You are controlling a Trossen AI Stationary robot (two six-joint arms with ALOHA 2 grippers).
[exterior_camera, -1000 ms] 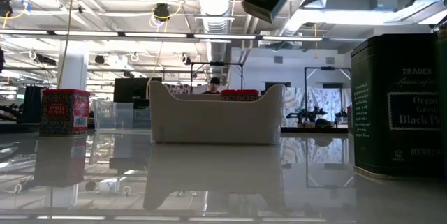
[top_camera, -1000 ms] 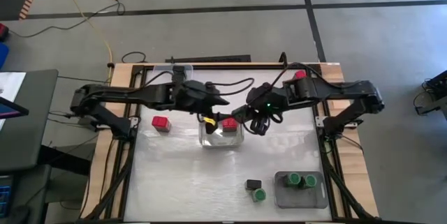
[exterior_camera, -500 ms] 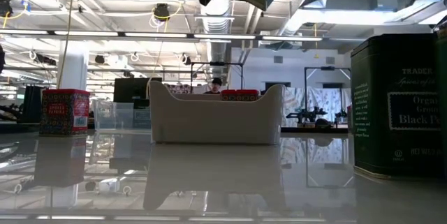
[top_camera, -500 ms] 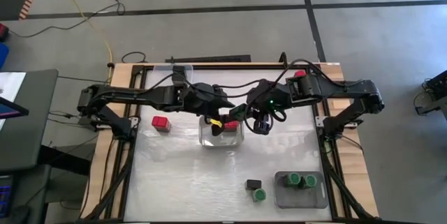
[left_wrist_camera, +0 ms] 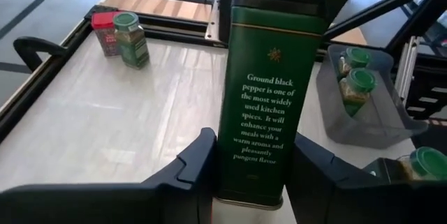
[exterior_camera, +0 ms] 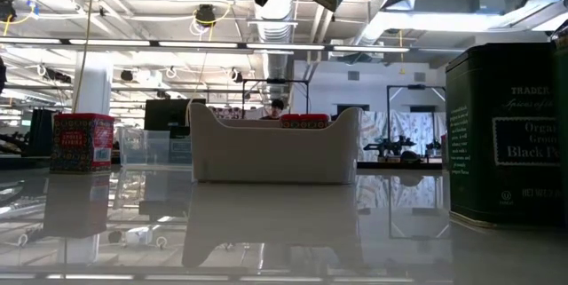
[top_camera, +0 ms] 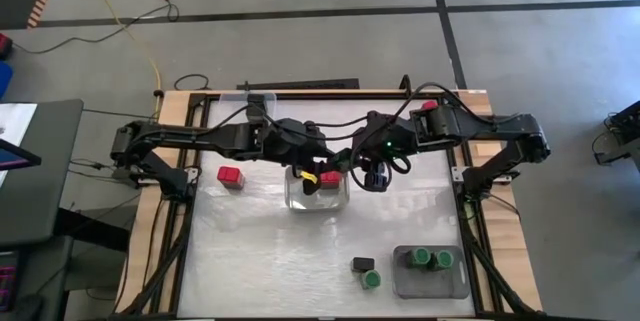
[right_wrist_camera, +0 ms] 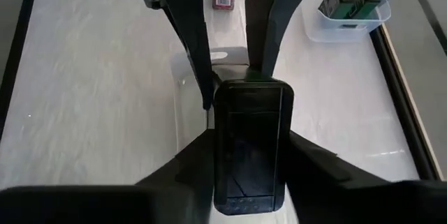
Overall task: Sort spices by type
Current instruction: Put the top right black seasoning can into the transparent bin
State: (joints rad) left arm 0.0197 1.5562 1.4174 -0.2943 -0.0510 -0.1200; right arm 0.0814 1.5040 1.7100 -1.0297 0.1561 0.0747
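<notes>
Spices mid-sort: one dark green tin [left_wrist_camera: 269,91] is in the air over the far middle of the bench [top_camera: 260,251], above the clear tray [top_camera: 318,201] that holds red caps [top_camera: 328,175]. Left hand [left_wrist_camera: 251,162] is clamped on one end of the tin, with a finger [left_wrist_camera: 199,161] pressed to each side. Right hand [right_wrist_camera: 248,144] has the other end, and its fingers [right_wrist_camera: 199,151] also lie against the tin's sides, so both hands grip it at once. The tin's long axis runs roughly along the line between the two hands, left to right across the bench, slightly tilted in the low view. Judged step: a hand-over between the arms. It goes from the right hand to the left. A second clear tray [right_wrist_camera: 353,11] with dark green tins sits at the far edge, on the left arm's side, so the left arm looks the nearer carrier for this tin. The right hand must let go along the tin's axis without dragging it. Elsewhere, a lone red spice [top_camera: 231,175] stands on the left part of the bench. A grey tray [top_camera: 430,279] near the near-right corner holds green caps [top_camera: 430,257]. One black box [top_camera: 362,263] and one green cap [top_camera: 371,280] stand loose just beside that tray, unsorted.
</notes>
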